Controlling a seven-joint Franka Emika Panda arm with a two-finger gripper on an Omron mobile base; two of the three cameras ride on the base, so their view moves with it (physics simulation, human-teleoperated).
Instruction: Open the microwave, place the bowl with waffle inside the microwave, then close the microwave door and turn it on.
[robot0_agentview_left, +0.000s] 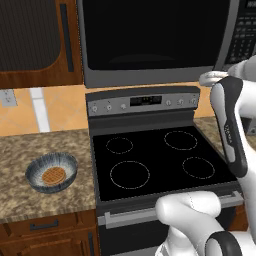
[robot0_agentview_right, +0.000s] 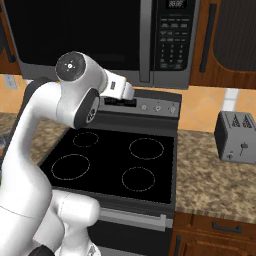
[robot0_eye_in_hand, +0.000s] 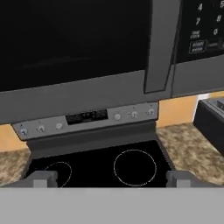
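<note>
The microwave door is shut, so the hand, fingers spread apart and empty, faces its handle. The bowl holding the waffle waits on the left tabletop.

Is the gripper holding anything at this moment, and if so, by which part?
Nothing is held. The gripper is open with empty space between its fingertips, facing the closed microwave door. The bowl sits on the counter.
</note>
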